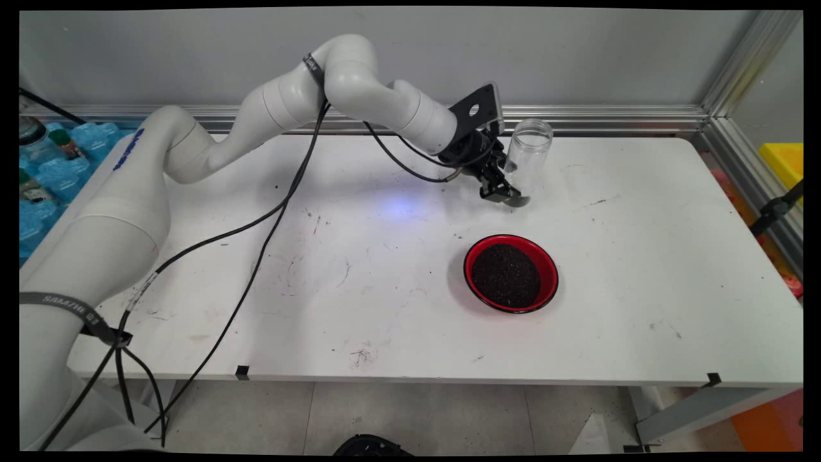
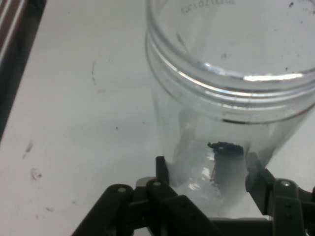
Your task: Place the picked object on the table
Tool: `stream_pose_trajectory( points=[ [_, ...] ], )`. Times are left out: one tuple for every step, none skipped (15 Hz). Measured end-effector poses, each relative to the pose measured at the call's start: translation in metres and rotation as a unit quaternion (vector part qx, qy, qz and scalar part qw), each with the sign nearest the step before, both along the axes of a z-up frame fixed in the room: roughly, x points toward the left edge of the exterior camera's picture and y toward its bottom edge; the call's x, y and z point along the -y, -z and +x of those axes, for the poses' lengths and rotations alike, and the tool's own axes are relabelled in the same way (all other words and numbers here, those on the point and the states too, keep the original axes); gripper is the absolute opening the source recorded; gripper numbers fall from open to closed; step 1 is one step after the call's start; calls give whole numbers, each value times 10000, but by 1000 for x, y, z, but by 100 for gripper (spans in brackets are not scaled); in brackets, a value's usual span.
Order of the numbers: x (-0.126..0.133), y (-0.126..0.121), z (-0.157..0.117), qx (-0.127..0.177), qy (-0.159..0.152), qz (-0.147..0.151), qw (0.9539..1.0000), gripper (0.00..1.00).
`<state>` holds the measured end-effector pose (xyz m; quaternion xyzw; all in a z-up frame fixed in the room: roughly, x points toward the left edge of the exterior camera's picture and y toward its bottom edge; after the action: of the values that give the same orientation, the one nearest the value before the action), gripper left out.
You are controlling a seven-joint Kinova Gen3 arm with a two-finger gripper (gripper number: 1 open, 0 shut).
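Observation:
My gripper (image 1: 501,192) hangs low over the far part of the white table, holding a clear, nearly empty plastic jar (image 1: 531,151) with no lid. It is shut on the lower part of the jar. In the hand view the jar (image 2: 221,88) fills the upper right. There the lower part of the jar is between the gripper (image 2: 206,169) fingers with a few dark grains in it. A red bowl (image 1: 549,273) of dark grains (image 1: 507,276) sits nearer the front, apart from the gripper.
Black cables (image 1: 256,256) trail from the arm across the left of the table. Blue packs and bottles (image 1: 58,167) lie beyond the left edge. An aluminium rail (image 1: 609,119) runs along the back, and a yellow bin (image 1: 786,160) stands off the right side.

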<state>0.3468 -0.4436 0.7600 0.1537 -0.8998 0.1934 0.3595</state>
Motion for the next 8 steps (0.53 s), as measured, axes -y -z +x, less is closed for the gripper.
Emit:
stream_pose_trajectory(
  points=[
    [1, 4, 0, -13, -11, 79, 10000, 0],
    [1, 6, 0, -22, -18, 126, 9999, 0],
    [1, 9, 0, -34, -29, 178, 9998, 0],
    [1, 12, 1, -49, -45, 254, 9997, 0],
    [1, 15, 2, -56, -57, 305, 9995, 0],
    [1, 17, 2, -62, -66, 346, 9994, 0],
    [1, 19, 3, -71, -76, 391, 9992, 0],
    [0, 20, 3, -81, -81, 432, 9990, 0]
  ],
)
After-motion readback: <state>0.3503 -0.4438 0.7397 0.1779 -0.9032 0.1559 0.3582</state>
